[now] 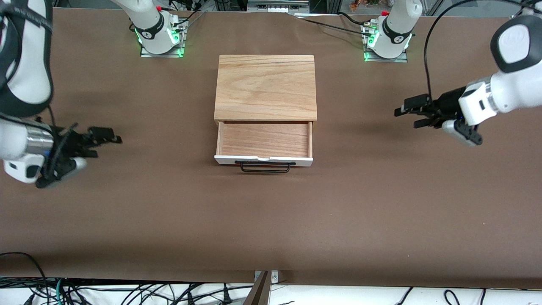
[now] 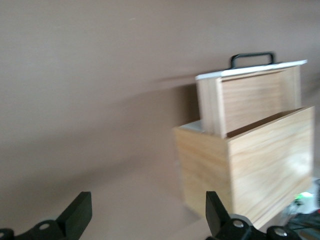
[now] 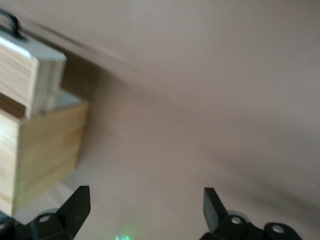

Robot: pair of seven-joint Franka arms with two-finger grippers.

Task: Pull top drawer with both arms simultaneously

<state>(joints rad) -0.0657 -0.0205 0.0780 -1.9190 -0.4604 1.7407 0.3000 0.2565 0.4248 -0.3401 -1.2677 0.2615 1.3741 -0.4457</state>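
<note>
The top drawer [image 1: 264,139] stands pulled out of the wooden cabinet [image 1: 266,87], toward the front camera. Its white front panel [image 1: 262,160] and black bar handle [image 1: 265,166] face that camera, and its wood floor is bare. My left gripper [image 1: 408,117] is open and empty, above the table toward the left arm's end, well apart from the drawer. My right gripper [image 1: 103,145] is open and empty, toward the right arm's end, also well apart. The left wrist view shows the drawer [image 2: 255,100] and its handle [image 2: 252,59]. The right wrist view shows a drawer corner [image 3: 25,70].
The brown table mat [image 1: 271,220] spreads around the cabinet. The two green-lit arm bases [image 1: 161,38] [image 1: 385,42] stand along the table edge farthest from the front camera. Cables hang below the table edge nearest that camera.
</note>
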